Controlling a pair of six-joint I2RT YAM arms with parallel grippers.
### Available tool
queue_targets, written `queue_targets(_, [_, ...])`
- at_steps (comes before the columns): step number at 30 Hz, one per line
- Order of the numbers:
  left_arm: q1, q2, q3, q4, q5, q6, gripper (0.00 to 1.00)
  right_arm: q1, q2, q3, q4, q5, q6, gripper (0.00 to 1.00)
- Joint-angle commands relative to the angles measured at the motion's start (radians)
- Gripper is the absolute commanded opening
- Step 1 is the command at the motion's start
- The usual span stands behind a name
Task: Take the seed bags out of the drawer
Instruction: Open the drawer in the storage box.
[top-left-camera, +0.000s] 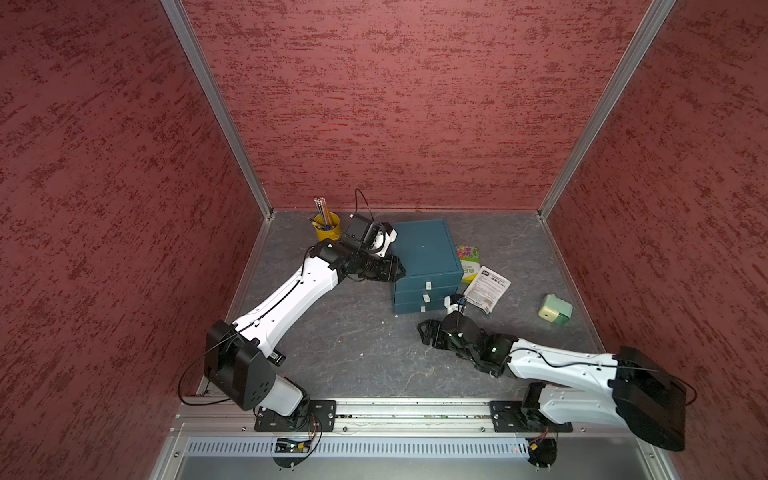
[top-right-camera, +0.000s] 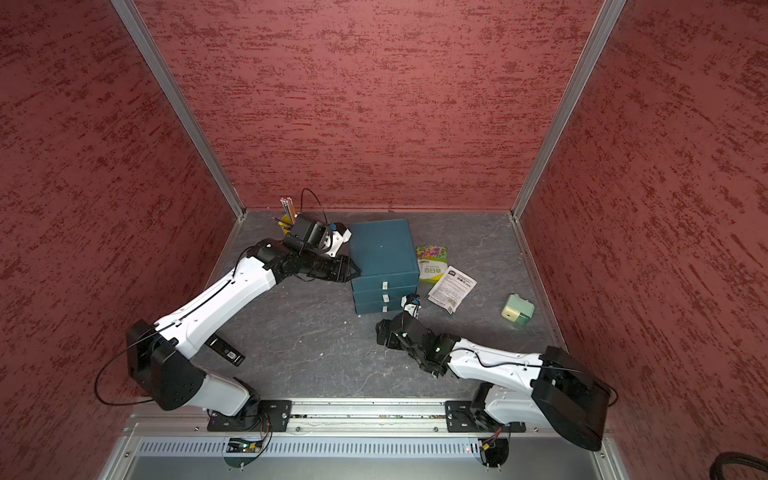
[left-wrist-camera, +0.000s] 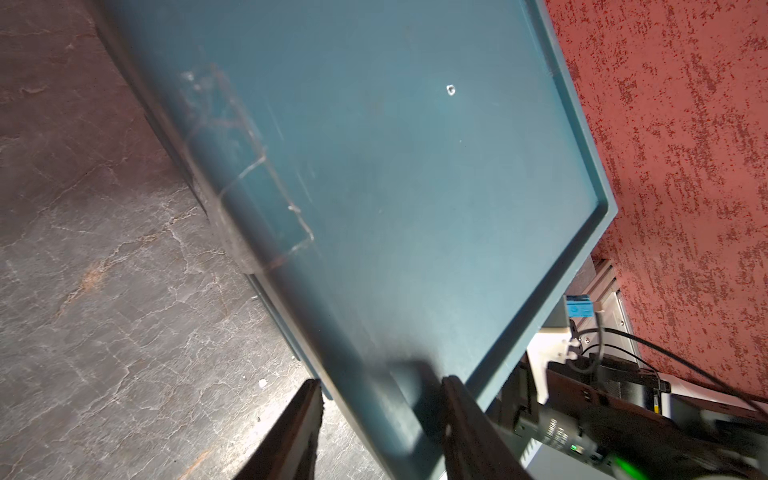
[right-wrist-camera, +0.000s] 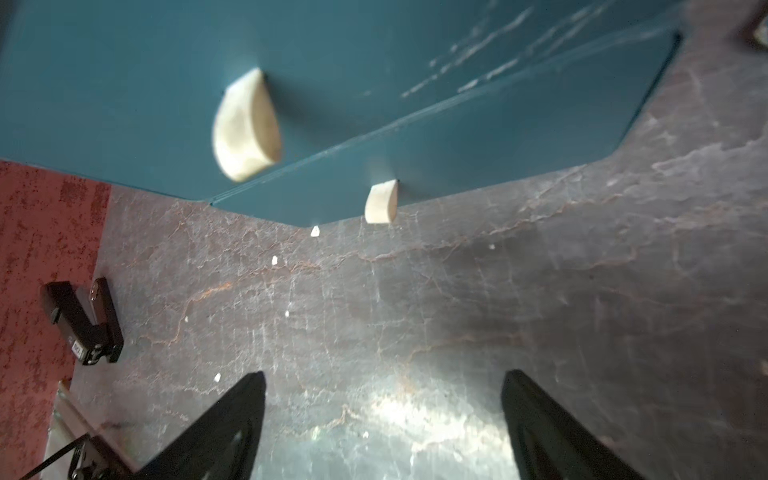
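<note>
While the left fingers sit narrow-set astride the near left corner of the teal cabinet, one on top, one down its side, I can't tell whether they truly pinch it; my read is they're bracing it so a pull won't drag it. Right fingers gape wide, nothing between them, just above the worktop in front of the white handles, lined up for a tug. All three drawers look shut. Out on the right lie the flower-print seed bag, just beside the cabinet, and the white seed bag touching its near edge; a third isn't in view, probably inside.
</note>
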Motion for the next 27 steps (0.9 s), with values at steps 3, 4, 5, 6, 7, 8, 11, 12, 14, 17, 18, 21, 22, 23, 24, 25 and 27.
queue_targets(3, [0.009, 0.028, -0.021, -0.092, -0.029, 0.009, 0.49, 0.006, 0.092, -0.095, 0.407, 0.111, 0.112, 0.76])
queue_targets(4, [0.01, 0.031, -0.021, -0.09, -0.028, 0.008, 0.49, 0.007, 0.115, -0.116, 0.475, 0.122, 0.132, 0.74])
queue_targets(5, [0.011, 0.032, -0.021, -0.089, -0.027, 0.006, 0.49, 0.006, 0.144, -0.128, 0.535, 0.131, 0.149, 0.72])
queue_targets(6, [0.012, 0.032, -0.02, -0.087, -0.028, 0.006, 0.49, 0.005, 0.167, -0.134, 0.583, 0.136, 0.161, 0.71])
queue_targets(7, [0.011, 0.032, -0.024, -0.084, -0.027, 0.005, 0.49, 0.004, 0.201, -0.137, 0.631, 0.137, 0.171, 0.69])
queue_targets(8, [0.012, 0.034, -0.027, -0.082, -0.027, 0.003, 0.49, 0.004, 0.241, -0.135, 0.673, 0.137, 0.183, 0.68])
queue_targets(11, [0.013, 0.033, -0.034, -0.078, -0.027, 0.002, 0.49, 0.004, 0.342, -0.134, 0.817, 0.137, 0.213, 0.62])
queue_targets(12, [0.014, 0.033, -0.037, -0.078, -0.028, 0.002, 0.49, 0.005, 0.377, -0.138, 0.874, 0.146, 0.229, 0.59])
queue_targets(14, [0.017, 0.033, -0.038, -0.08, -0.029, 0.003, 0.49, 0.004, 0.439, -0.143, 0.983, 0.158, 0.236, 0.56])
queue_targets(17, [0.019, 0.031, -0.039, -0.083, -0.031, 0.006, 0.49, 0.004, 0.5, -0.144, 1.082, 0.18, 0.242, 0.51])
queue_targets(18, [0.021, 0.031, -0.039, -0.086, -0.031, 0.009, 0.49, 0.007, 0.512, -0.146, 1.098, 0.193, 0.248, 0.5])
queue_targets(21, [0.026, 0.028, -0.038, -0.092, -0.03, 0.012, 0.49, 0.006, 0.51, -0.153, 1.122, 0.225, 0.242, 0.49])
queue_targets(22, [0.028, 0.026, -0.038, -0.093, -0.03, 0.013, 0.49, 0.007, 0.503, -0.157, 1.118, 0.24, 0.24, 0.49])
queue_targets(23, [0.03, 0.025, -0.038, -0.094, -0.029, 0.015, 0.49, 0.006, 0.495, -0.161, 1.114, 0.251, 0.244, 0.49])
queue_targets(24, [0.031, 0.026, -0.038, -0.094, -0.026, 0.016, 0.49, 0.006, 0.486, -0.162, 1.108, 0.256, 0.245, 0.49])
queue_targets(25, [0.031, 0.026, -0.038, -0.094, -0.026, 0.017, 0.49, 0.003, 0.48, -0.162, 1.096, 0.26, 0.25, 0.49])
queue_targets(27, [0.033, 0.028, -0.04, -0.09, -0.023, 0.017, 0.49, 0.002, 0.472, -0.157, 1.071, 0.257, 0.254, 0.49])
